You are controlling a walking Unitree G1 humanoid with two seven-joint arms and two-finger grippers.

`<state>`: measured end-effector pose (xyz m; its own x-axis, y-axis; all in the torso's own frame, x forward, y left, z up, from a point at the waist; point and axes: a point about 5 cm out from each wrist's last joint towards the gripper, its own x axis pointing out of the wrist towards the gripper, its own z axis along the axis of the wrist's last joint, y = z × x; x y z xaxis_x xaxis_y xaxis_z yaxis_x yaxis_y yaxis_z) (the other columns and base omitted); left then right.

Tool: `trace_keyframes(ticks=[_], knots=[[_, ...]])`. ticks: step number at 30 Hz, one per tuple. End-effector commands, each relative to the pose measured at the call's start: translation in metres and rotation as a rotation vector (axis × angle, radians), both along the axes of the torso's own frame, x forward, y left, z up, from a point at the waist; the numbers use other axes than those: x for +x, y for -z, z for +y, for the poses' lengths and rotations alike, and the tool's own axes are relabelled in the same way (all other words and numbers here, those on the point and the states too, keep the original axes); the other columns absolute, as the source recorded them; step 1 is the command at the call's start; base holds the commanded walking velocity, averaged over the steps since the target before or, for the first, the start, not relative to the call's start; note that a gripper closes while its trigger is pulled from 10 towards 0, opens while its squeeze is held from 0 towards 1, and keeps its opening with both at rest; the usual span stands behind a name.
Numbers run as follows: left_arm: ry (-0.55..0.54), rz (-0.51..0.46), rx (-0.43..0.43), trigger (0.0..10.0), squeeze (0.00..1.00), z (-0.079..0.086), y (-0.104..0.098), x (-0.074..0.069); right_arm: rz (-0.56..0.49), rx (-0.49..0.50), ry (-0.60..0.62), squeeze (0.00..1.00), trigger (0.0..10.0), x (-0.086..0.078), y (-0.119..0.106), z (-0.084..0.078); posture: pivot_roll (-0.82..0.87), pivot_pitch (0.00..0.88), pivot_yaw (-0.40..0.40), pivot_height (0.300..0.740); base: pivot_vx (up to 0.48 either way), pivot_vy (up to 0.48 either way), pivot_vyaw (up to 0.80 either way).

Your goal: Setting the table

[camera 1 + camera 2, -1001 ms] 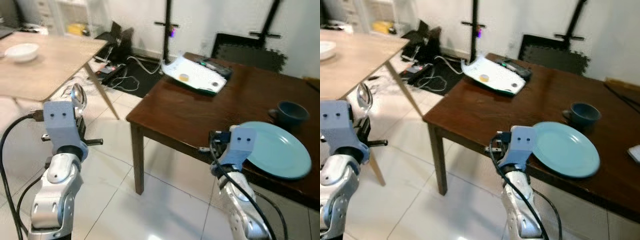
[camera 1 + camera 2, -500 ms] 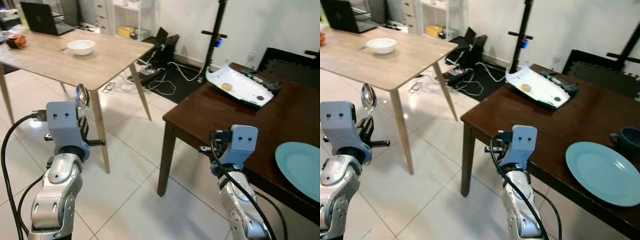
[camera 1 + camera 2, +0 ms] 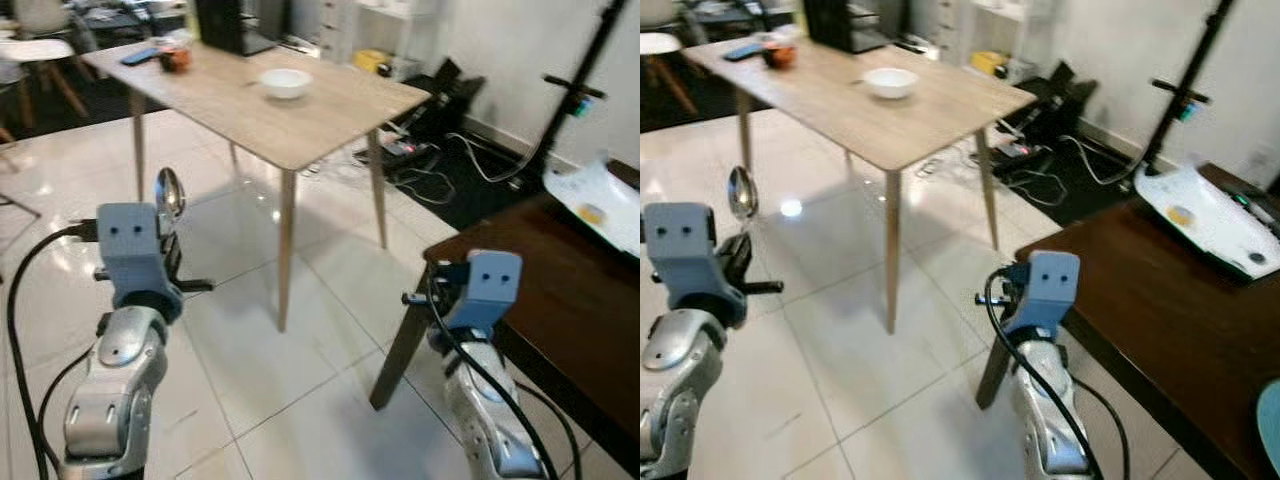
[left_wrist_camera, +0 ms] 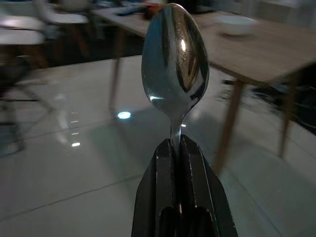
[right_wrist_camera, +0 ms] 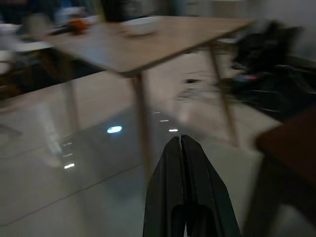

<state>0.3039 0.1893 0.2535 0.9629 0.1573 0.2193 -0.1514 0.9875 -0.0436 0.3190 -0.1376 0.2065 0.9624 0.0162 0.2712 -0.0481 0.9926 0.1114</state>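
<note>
The left gripper (image 4: 179,148) is clamped tight on the handle of a metal spoon (image 4: 175,74), which stands upright with the bowl sticking up above the fingertips. In the head views that puts the spoon at the left of the frame, poking up just behind the blue-grey block on the left wrist, over bare white floor tiles (image 3: 250,380).

The right gripper (image 5: 181,143) has its two black fingers pressed flat together with nothing between them, so it's closed and empty. That arm sits lower center-right in the head views, right beside the corner of the dark wood surface (image 3: 1160,300).

Going outward: that dark surface runs off the right edge of the frame, and one of its legs comes down to the tiles just behind the right arm. On its far end, upper right, lies a flat white thing (image 3: 1205,220) with a yellow spot on it; can't tell what it actually is. A sliver of a light blue plate (image 3: 1272,415) peeks in at the lower right edge.

Across the upper middle stands a light wood surface (image 3: 320,110) on thin legs, well apart from both arms. A white bowl (image 3: 285,82) sits on it, and further back toward the upper left there's something small and orange (image 3: 176,60) and a flat dark item. A tangle of cables (image 3: 450,170) lies on the floor behind it, near a black stand.
</note>
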Motion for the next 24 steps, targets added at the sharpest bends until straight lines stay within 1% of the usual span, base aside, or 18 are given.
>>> trace_keyframes(ticks=[1,9,11,17,24], knots=[[-0.006,0.015,-0.006,10.0,0.0,0.0006,0.0042,-0.0005,0.018,0.008,0.012,0.0,10.0,-0.0014,0.0051,-0.004,0.03,0.12,0.007,0.74,0.0,0.0,0.8],[-0.01,0.019,-0.006,10.0,0.0,0.0008,0.0047,-0.0001,0.02,0.011,0.017,0.0,10.0,-0.0013,0.0055,-0.0047,0.03,0.125,0.009,0.74,0.0,0.0,0.8],[-0.012,0.019,-0.008,10.0,0.0,0.001,0.0048,0.0002,0.021,0.011,0.019,0.0,10.0,-0.0012,0.0055,-0.0046,0.03,0.126,0.009,0.74,0.0,0.0,0.4],[-0.023,0.018,-0.009,10.0,0.0,0.0019,0.0041,0.0014,0.02,0.022,0.02,0.0,10.0,-0.001,0.0043,-0.0038,0.03,0.129,0.009,0.74,0.0,0.0,0.0],[-0.051,0.045,-0.011,10.0,0.0,0.0056,0.0069,0.0037,0.014,0.025,0.018,0.0,10.0,-0.0014,0.0028,-0.0037,0.03,0.133,0.008,0.74,0.0,0.0,0.0]])
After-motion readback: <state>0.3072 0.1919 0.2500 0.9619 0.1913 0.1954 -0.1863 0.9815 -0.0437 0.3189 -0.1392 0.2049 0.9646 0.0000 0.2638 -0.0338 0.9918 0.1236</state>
